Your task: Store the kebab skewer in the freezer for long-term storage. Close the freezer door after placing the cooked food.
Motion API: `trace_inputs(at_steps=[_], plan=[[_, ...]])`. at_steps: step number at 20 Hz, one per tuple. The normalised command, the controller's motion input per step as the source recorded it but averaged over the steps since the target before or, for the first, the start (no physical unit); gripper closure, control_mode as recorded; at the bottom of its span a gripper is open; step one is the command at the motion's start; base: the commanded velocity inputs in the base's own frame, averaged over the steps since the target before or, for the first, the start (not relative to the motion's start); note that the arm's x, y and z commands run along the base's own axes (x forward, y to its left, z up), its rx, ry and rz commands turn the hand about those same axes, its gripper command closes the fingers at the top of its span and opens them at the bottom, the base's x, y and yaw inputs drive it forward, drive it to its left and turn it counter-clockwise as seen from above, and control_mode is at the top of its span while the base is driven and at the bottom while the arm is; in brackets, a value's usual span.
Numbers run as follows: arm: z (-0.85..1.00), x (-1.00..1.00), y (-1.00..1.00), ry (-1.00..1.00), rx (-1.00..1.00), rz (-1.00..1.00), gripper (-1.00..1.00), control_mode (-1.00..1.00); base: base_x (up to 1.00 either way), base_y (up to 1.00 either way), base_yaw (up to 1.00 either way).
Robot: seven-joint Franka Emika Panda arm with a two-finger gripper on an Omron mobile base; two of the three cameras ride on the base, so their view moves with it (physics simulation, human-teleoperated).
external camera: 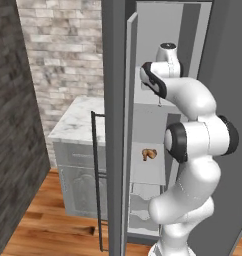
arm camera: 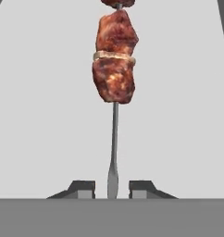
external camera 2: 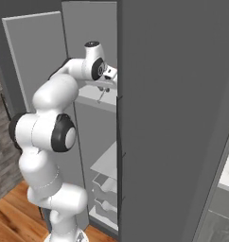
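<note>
Nearest the hand camera, the 2 dark fingertips of the pincer (arm camera: 113, 190) stand open on either side of the flattened lower end of the kebab skewer (arm camera: 115, 139), a thin silver metal stick. Its shaft runs straight up the view, threaded through 2 dark red-brown meat chunks with a pale band between them, and a 3rd chunk is cut off at the top edge. Behind it lies a plain pale grey surface.

From the left base view, the white arm rises at the lower right and bends into the freezer (external camera: 223, 100), a tall dark grey cabinet with a pale interior. The freezer door (external camera: 114, 125), a narrow dark grey panel, stands open edge-on with its long thin black bar handle (external camera: 97, 180) facing left. A brown croissant-like lump (external camera: 149, 154) sits on a white inner shelf, with white drawers below. A marble-topped grey bench (external camera: 75, 125) stands before a pale brick wall.

From the right base view, the hand reaches behind the freezer's dark side wall, above a pale upper shelf (external camera 2: 95, 99).
</note>
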Motion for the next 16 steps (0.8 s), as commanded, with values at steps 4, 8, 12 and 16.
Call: trace_inputs(at_steps=[4,8,12,16], plan=[[-0.07,0.38,-0.12,-0.04,0.00,0.00,1.00,-1.00,0.00,0.00,0.00],[-0.08,0.39,-0.09,-0.04,0.00,0.00,1.00,-1.00,0.00,0.00,0.00],[0.00,0.38,0.00,0.00,0.00,0.00,1.00,-1.00,0.00,0.00,0.00],[-0.01,0.39,0.00,0.00,0.00,0.00,1.00,-1.00,0.00,0.00,0.00]])
